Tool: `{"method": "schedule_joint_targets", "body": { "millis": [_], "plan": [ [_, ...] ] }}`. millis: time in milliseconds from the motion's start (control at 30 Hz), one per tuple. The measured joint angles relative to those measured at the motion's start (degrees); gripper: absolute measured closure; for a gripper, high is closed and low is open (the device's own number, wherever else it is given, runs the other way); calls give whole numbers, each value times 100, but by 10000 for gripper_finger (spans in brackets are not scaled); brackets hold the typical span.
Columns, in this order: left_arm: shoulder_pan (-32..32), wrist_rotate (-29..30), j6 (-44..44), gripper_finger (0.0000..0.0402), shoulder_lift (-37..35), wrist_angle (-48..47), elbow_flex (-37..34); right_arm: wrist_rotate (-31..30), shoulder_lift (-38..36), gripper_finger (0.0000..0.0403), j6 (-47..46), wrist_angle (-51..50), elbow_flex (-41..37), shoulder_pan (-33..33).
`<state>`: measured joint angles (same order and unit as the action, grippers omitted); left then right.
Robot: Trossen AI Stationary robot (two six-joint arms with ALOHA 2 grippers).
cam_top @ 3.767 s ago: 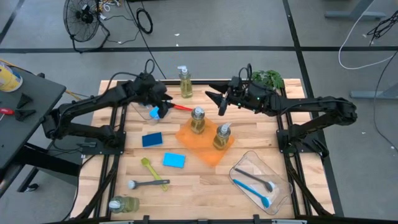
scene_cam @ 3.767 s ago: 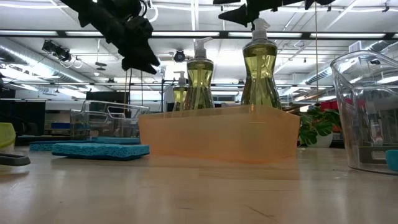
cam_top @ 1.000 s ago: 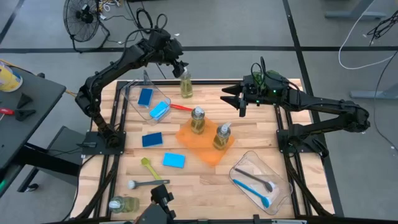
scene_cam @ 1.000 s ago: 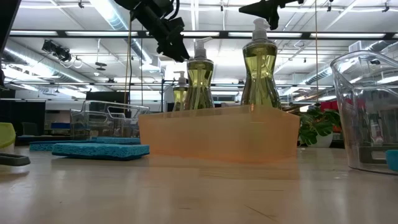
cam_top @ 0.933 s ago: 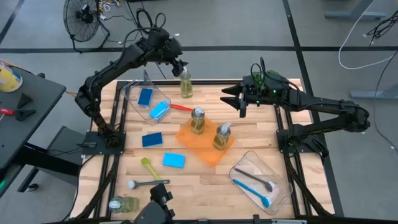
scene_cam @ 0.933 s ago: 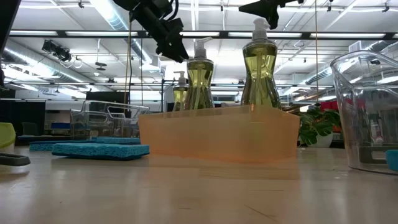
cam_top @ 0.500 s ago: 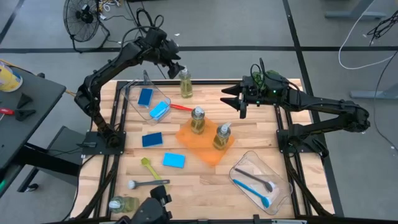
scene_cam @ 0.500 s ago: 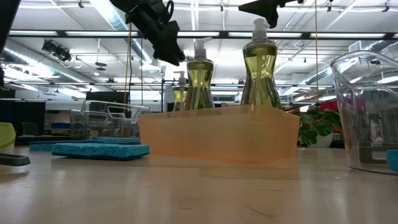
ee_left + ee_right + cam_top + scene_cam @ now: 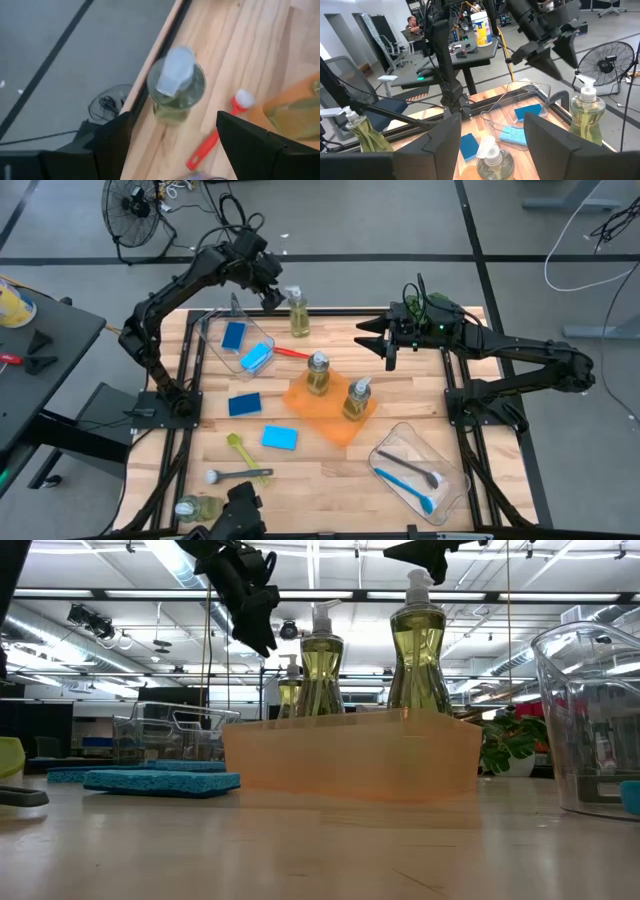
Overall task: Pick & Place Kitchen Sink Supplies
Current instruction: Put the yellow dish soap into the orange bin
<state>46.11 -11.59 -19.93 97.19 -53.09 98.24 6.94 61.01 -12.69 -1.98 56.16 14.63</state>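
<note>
red brush (image 9: pixel 291 352) between far soap bottle (image 9: pixel 298 313), orange tray (image 9: pixel 335 420)

I count: soap pump bottles (image 9: pixel 297 313) 4 | blue sponges (image 9: pixel 279 438) 4 | brushes (image 9: pixel 238 475) 5 | clear bins (image 9: pixel 450 498) 2

High view looks down at a slant; low view sits level, close behind the orange tray (image 9: pixel 350 750); both wrist views probably share the far-edge soap bottle (image 9: pixel 176 85).

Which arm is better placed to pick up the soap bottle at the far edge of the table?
Probably the left: its open hand hovers just beside that bottle, while the right hand is farther away.
</note>
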Motion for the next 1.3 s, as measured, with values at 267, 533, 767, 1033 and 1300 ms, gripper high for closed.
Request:
{"method": "schedule_joint_targets", "body": {
  "millis": [267,533,767,1033,1300],
  "plan": [
    [-69,116,631,108,-4,422,-552,-2,0,188,143,5,0,0],
    [-251,287,1032,108,-4,1231,-938,-4,0,188,290,12,0,0],
    [-332,413,1144,108,-4,1636,-1067,-4,0,188,326,18,0,0],
    [-329,451,1181,108,21,1958,-1064,-4,0,188,513,22,0,0],
    [-396,430,1190,108,231,2039,-1064,-261,0,188,610,24,0,2]
  ]
}}
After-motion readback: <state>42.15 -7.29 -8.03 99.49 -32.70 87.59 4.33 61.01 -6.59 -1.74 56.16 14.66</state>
